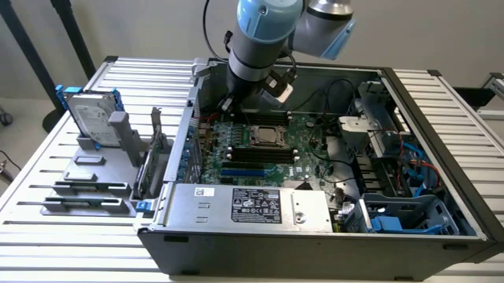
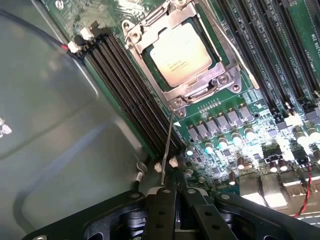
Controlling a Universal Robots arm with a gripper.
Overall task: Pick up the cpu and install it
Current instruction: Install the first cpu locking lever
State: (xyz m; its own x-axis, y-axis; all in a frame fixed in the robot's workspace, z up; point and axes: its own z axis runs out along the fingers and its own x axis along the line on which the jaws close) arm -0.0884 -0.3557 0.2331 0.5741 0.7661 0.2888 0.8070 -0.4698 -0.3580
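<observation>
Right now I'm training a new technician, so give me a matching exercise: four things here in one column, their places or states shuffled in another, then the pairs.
1 cpu
2 hard drive
3 power-supply box
4 hand

A upright in a rack outside the case
B shut, at the motherboard's edge
C lying in the socket
D inside the case, along the wall nearest the exterior camera

Pairs: 1-C; 2-A; 3-D; 4-B

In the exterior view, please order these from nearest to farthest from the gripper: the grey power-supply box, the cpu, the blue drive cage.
1. cpu, in its socket, beside the gripper.
2. power-supply box, along the case near wall.
3. blue drive cage, near corner on the exterior view's right.
</observation>
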